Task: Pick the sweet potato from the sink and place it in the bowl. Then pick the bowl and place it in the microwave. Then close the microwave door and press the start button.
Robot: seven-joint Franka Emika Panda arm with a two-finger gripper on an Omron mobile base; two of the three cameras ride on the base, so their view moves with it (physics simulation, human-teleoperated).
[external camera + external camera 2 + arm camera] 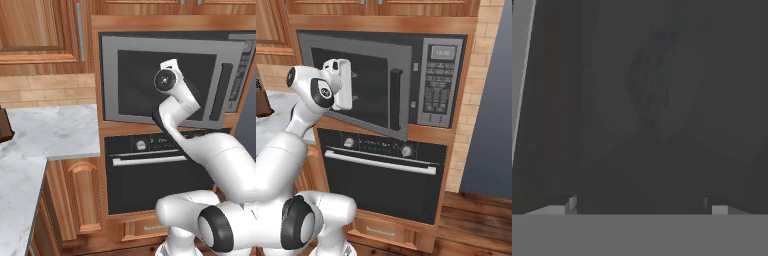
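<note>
Hand [639,207] held its two light grey fingertips wide apart, gripping nothing, close against the dark glass of the one microwave door [358,85], which stood slightly ajar with its vertical dark handle [396,99] toward the keypad panel [438,82]. One grey steel microwave [172,75] sat built into wooden cabinets above one black oven [383,175] with a horizontal bar; a marble worktop [55,132] lay at the left

left base: behind-left of gripper [640,206], facing forward | right base: behind-right | both share microwave door [170,80] ahead | hand: close against its dark glass
</note>
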